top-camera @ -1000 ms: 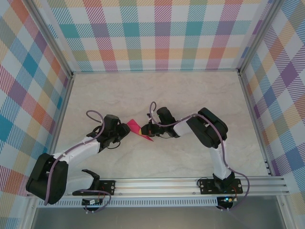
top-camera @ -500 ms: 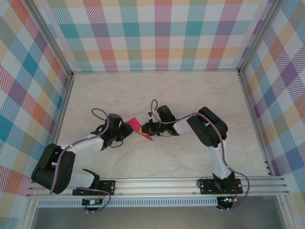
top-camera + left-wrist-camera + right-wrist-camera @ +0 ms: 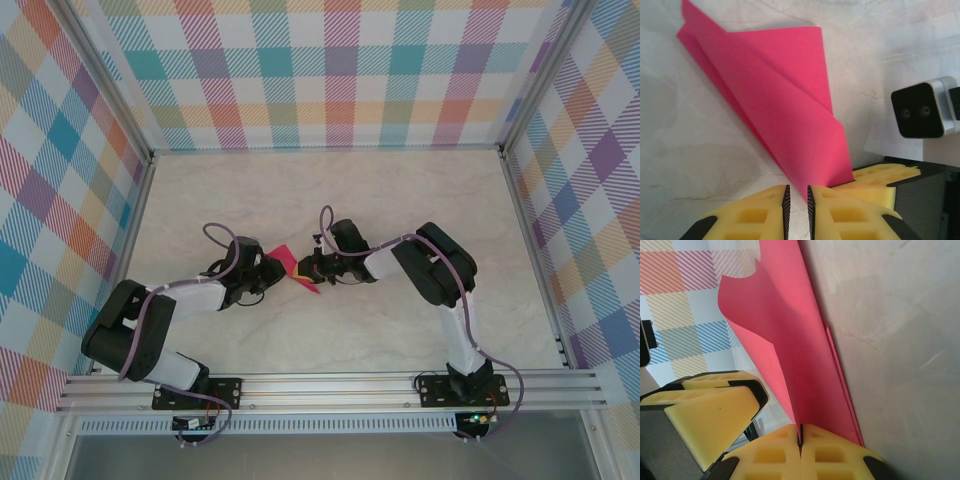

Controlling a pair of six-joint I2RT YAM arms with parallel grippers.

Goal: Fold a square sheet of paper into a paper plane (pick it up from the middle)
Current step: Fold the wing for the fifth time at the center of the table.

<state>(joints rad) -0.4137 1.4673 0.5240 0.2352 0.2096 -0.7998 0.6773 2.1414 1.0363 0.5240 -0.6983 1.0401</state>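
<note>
The pink sheet of paper (image 3: pixel 287 263), folded into a creased pointed shape, stands off the table between the two grippers. My right gripper (image 3: pixel 800 440) is shut on a fold of the paper (image 3: pixel 790 340) and holds it up on edge. My left gripper (image 3: pixel 798 210) is at the paper's near tip, its jaws a narrow gap apart. The point of the paper (image 3: pixel 785 100) reaches into that gap beside the right-hand pad. In the top view the left gripper (image 3: pixel 271 271) faces the right gripper (image 3: pixel 308 271) across the paper.
The marble tabletop (image 3: pixel 330 200) is bare around the arms, with checked walls on three sides. The right gripper's yellow fingers (image 3: pixel 880 182) lie just right of my left jaws, and the right wrist camera (image 3: pixel 920 110) is behind them.
The left arm has reached forward and right to the paper's tip, and its jaws have narrowed. The right gripper has kept its hold with the paper almost still.
</note>
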